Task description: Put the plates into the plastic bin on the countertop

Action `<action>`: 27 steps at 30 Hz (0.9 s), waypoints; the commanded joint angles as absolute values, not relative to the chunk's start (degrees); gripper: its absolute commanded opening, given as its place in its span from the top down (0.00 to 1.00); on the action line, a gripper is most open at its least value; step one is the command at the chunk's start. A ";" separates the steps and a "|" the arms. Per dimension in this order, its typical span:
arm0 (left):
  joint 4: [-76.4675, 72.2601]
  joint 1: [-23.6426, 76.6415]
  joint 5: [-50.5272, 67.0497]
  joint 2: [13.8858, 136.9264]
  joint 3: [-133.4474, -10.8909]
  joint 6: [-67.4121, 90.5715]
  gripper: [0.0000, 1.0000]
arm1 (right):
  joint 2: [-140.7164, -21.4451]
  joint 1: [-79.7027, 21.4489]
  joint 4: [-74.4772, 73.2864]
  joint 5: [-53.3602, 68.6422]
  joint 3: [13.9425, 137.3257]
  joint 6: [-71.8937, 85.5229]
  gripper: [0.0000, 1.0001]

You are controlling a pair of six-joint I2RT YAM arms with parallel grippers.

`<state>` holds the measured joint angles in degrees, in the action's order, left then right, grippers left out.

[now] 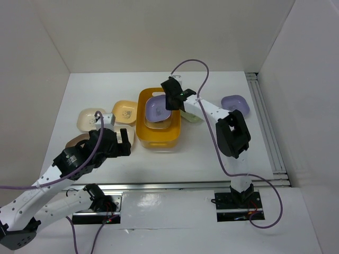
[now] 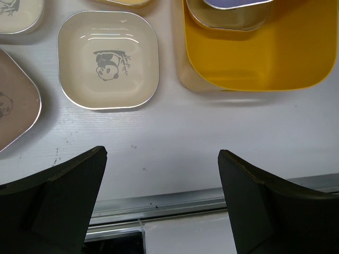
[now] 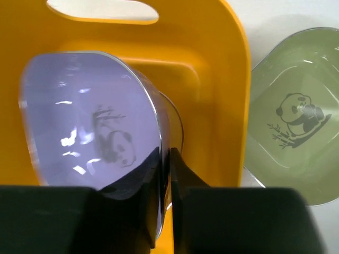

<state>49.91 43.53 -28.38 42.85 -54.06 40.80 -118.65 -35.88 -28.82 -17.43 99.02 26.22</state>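
Note:
The yellow-orange plastic bin [image 1: 158, 142] stands mid-countertop. My right gripper [image 1: 172, 99] is shut on the rim of a lavender plate [image 3: 90, 116], held tilted inside the bin [image 3: 212, 95] above a cream plate [image 1: 159, 125] lying in it. A green panda plate [image 3: 296, 116] lies just right of the bin. A second lavender plate [image 1: 235, 103] lies farther right. Left of the bin lie a yellow plate [image 1: 125, 111], cream plates [image 1: 91, 119] [image 2: 108, 59] and a tan plate [image 2: 13, 106]. My left gripper [image 2: 161, 174] is open and empty, near the bin's [image 2: 259, 53] front left.
A metal rail [image 1: 267, 132] runs along the countertop's right edge and another [image 2: 159, 206] along the near edge, just below my left fingers. White walls close the back and both sides. The left arm hides part of the tan plate in the top view.

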 commanded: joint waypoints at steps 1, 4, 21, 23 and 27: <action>49.39 43.15 -28.74 42.28 -55.20 41.31 0.00 | -118.30 -37.18 -27.87 -18.46 101.61 27.33 0.80; 49.39 43.15 -28.74 42.80 -55.20 41.31 0.00 | -117.60 -37.79 -26.64 -17.23 101.60 26.72 0.57; 63.64 43.15 -43.32 44.11 -45.28 85.59 0.02 | -95.29 -46.05 -23.74 -18.99 98.37 16.27 0.00; 65.21 43.15 -46.75 47.18 -43.68 92.85 0.02 | -91.16 -46.05 -22.16 -17.85 93.53 13.81 0.00; 61.64 41.92 -49.57 53.60 -43.15 95.89 0.04 | -86.14 -46.05 -20.05 -16.00 87.11 11.69 0.00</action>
<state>63.53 42.65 -44.12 52.16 -42.41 87.70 -87.48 -46.19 -24.10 -17.17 90.94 15.11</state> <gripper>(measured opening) 0.968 0.999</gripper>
